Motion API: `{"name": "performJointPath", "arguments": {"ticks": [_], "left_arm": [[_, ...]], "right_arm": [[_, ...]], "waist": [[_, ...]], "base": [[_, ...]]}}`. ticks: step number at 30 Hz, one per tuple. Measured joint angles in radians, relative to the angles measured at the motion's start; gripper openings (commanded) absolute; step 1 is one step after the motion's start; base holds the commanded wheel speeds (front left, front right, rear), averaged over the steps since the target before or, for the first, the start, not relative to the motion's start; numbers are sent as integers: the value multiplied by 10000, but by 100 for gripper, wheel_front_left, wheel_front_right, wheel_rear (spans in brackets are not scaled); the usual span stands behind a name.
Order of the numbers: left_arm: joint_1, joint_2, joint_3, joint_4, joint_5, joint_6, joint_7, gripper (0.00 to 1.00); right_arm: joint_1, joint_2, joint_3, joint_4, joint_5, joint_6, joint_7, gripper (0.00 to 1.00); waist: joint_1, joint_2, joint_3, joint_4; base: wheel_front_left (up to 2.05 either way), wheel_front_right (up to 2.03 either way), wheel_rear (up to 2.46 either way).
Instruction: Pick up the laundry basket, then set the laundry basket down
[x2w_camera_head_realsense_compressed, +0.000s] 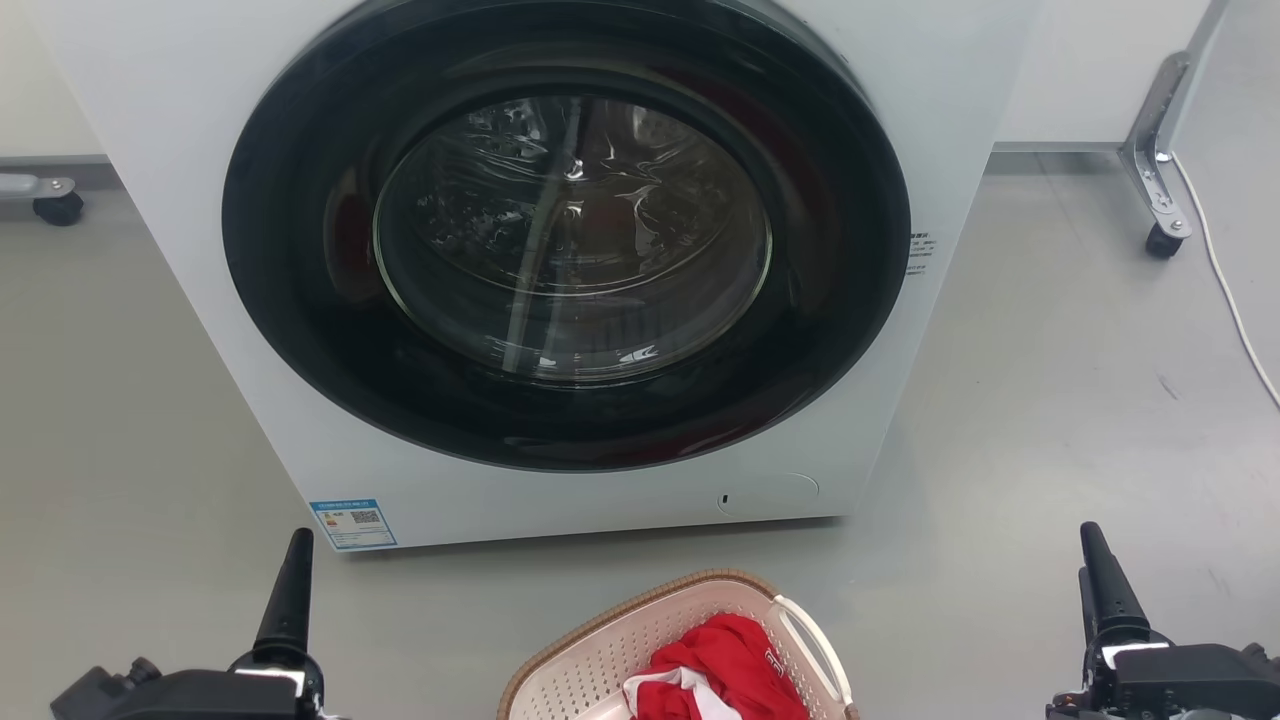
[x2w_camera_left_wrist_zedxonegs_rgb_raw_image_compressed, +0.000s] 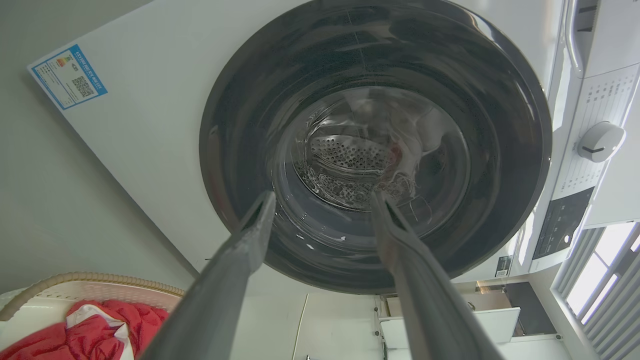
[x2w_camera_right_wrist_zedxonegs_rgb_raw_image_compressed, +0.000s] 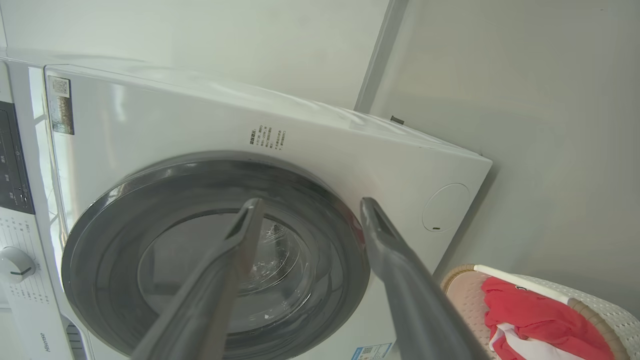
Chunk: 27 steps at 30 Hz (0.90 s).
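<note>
The laundry basket (x2w_camera_head_realsense_compressed: 590, 665) stands on the floor at the bottom centre of the head view, just in front of the washing machine; it is cream and perforated, with a brown rim and a white handle (x2w_camera_head_realsense_compressed: 815, 640). A red and white cloth (x2w_camera_head_realsense_compressed: 725, 660) lies inside. My left gripper (x2w_camera_head_realsense_compressed: 297, 550) hovers to the basket's left and my right gripper (x2w_camera_head_realsense_compressed: 1092, 540) to its right, both well apart from it. In the left wrist view the left gripper (x2w_camera_left_wrist_zedxonegs_rgb_raw_image_compressed: 322, 197) is open and empty, the basket (x2w_camera_left_wrist_zedxonegs_rgb_raw_image_compressed: 75, 290) at lower left. The right gripper (x2w_camera_right_wrist_zedxonegs_rgb_raw_image_compressed: 311, 202) is open too, the basket (x2w_camera_right_wrist_zedxonegs_rgb_raw_image_compressed: 605, 307) at lower right.
A white front-loading washing machine (x2w_camera_head_realsense_compressed: 930, 120) with a shut dark round door (x2w_camera_head_realsense_compressed: 570, 240) stands right behind the basket. A metal frame leg on a caster (x2w_camera_head_realsense_compressed: 1160, 170) and a white cable (x2w_camera_head_realsense_compressed: 1232, 300) are at the right; another caster (x2w_camera_head_realsense_compressed: 55, 205) at far left. Grey floor lies on both sides.
</note>
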Motion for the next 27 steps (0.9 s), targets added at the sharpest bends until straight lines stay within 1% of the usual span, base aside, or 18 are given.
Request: {"name": "performJointPath", "arguments": {"ticks": [9, 14, 16, 27], "left_arm": [[-138, 322, -437, -291, 1678, 6, -405, 100], [-181, 525, -721, -474, 2650, 180, -581, 100], [-198, 560, -769, -508, 2865, 184, -610, 100], [-337, 911, -1394, -924, 4959, 451, -1034, 100]], "right_arm": [[-224, -378, 704, -182, -1866, -418, -368, 100], [-287, -562, 1070, -322, -2813, -619, -543, 100], [-294, -594, 1137, -332, -2964, -677, -589, 100], [-489, -1026, 1835, -460, -5101, -1064, -982, 100]], "waist": [[0, 0, 6, 6], [0, -1, 17, 2], [0, 0, 20, 1], [0, 0, 58, -9]], "base": [[0, 0, 0], [0, 0, 0], [0, 0, 0], [0, 0, 0]]}}
